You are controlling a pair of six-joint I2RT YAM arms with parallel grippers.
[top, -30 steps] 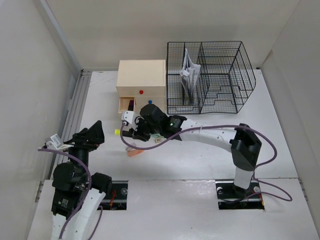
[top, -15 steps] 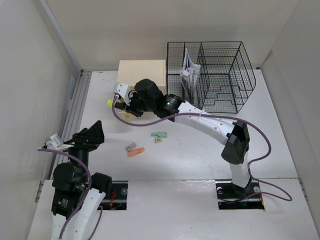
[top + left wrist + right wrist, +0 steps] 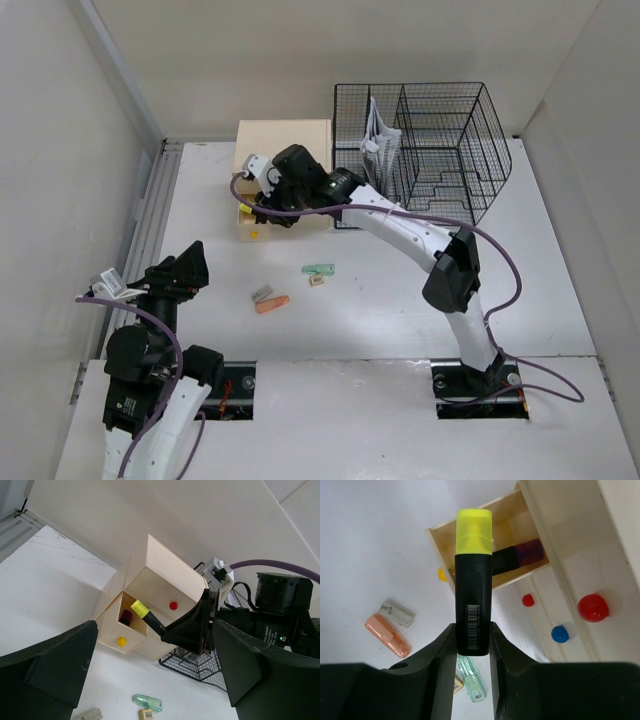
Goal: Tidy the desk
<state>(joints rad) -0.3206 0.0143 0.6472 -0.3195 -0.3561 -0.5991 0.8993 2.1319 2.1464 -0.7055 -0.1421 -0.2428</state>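
Your top camera sits high up at the near side of the desk (image 3: 400, 320) and looks down and forward. It is far away, so you see the whole desk, with the drawer box (image 3: 285, 135) and the wire basket (image 3: 440, 150) at the back. Your left wrist camera sits near the left front of the desk. It looks across and a bit down at the drawer box from some way off. Your right wrist camera looks down along the right gripper (image 3: 472, 630), very close above the open drawer (image 3: 440, 550). All three views show the drawer box and the green thing (image 3: 319, 269). Both wrist views show the highlighter (image 3: 473, 595).
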